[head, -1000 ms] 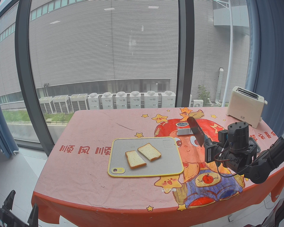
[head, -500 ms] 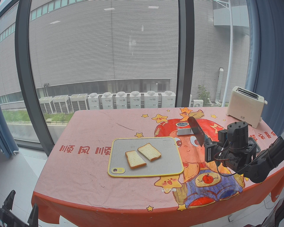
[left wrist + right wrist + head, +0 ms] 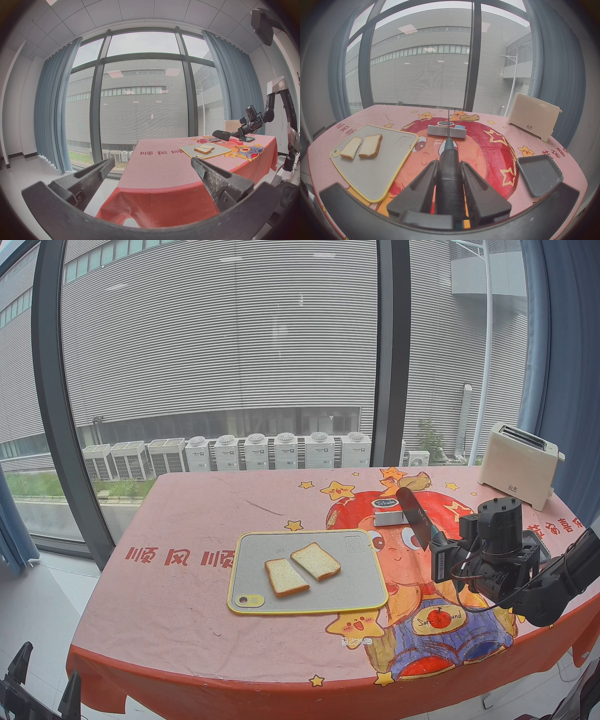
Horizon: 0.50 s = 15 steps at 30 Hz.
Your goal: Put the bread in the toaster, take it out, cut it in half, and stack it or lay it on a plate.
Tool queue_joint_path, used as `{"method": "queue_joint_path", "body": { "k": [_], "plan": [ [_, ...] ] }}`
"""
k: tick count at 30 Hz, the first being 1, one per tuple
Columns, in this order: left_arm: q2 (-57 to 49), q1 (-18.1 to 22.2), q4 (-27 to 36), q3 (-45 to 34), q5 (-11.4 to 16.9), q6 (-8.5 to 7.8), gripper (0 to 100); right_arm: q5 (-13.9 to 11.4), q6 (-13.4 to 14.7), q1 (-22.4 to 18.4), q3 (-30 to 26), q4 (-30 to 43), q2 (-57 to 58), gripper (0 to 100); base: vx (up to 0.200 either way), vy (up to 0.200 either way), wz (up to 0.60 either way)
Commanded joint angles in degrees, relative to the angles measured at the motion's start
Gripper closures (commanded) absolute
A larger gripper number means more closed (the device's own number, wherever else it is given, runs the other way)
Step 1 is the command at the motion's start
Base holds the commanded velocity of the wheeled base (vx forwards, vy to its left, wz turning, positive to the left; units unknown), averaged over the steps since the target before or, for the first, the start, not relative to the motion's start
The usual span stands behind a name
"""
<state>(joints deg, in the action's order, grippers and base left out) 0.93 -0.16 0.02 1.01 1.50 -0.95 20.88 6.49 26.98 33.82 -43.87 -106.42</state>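
Note:
Two bread halves (image 3: 285, 577) (image 3: 316, 561) lie side by side on the grey, yellow-rimmed cutting board (image 3: 350, 590); the right wrist view shows them too (image 3: 351, 147) (image 3: 371, 145). My right gripper (image 3: 439, 541) (image 3: 448, 164) hovers over the table to the right of the board, shut on the handle of a black-bladed knife (image 3: 415, 518) (image 3: 449, 175) that points up and away toward the window. My left gripper (image 3: 150, 170) hangs open and empty well off the table's front left corner. The cream toaster (image 3: 519, 465) (image 3: 534, 115) stands at the far right.
A grey knife rest (image 3: 390, 517) (image 3: 447, 131) sits just beyond the blade tip. A dark grey rectangular plate (image 3: 540, 175) lies near the right edge, mostly hidden behind my right wrist in the head view. The table's left third is bare cloth.
The right gripper with the knife has crept very slightly to the left. Bread, board and left arm are unchanged.

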Motion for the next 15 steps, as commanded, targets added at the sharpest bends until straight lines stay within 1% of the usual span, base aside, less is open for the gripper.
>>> {"method": "queue_joint_path", "body": {
  "k": [1,15],
  "plan": [
    [-0.3,0.0,0.1,-0.9,0.0,-0.02,0,0.0,0.0,-0.1,0.3,0.0,0.1,100,0.000,0.000,0.00],
    [-0.3,0.0,0.0,-0.9,0.0,-0.02,0,0.3,0.0,0.4,0.1,-0.1,-0.5,100,0.000,0.000,0.00]
  ]
}}
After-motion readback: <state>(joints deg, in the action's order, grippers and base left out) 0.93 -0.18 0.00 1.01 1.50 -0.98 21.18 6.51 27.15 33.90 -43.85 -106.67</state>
